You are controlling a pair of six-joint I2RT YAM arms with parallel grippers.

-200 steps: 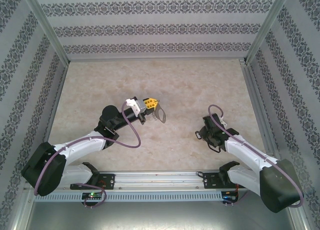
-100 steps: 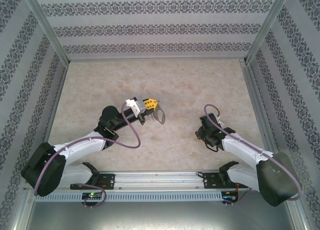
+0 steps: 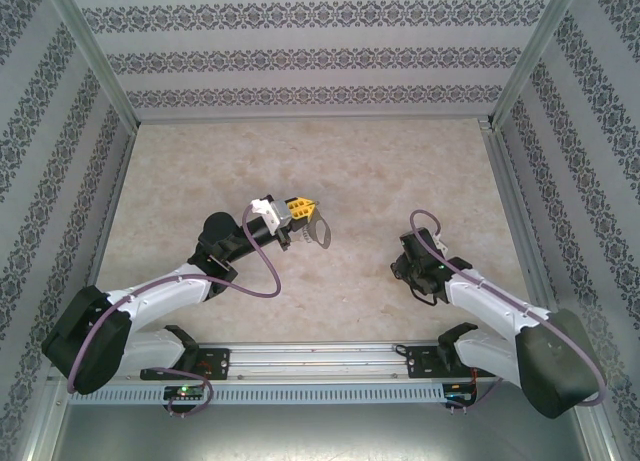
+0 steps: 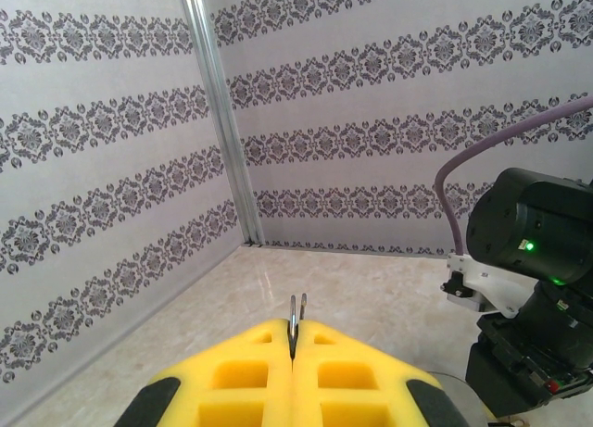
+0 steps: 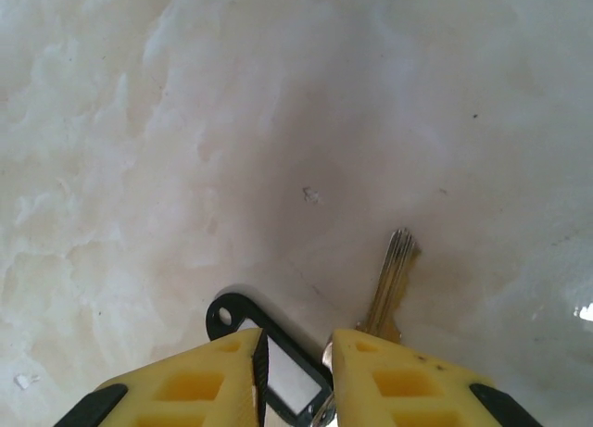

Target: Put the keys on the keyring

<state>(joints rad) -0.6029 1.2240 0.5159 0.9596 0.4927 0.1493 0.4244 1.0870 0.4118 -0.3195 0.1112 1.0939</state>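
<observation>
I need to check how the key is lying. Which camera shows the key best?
The right wrist view: the key lies on the table, blade pointing away, its dark tag between the right pincer's fingertips. In the top external view it is too small to make out beside that pincer.

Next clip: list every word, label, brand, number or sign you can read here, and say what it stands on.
No text here can be read.
Pale insert in the black tag of the keys: blank as far as it shows.
Wallpaper: ornament only, no letters.
Circuit board at the left arm's base: too small to read.
</observation>
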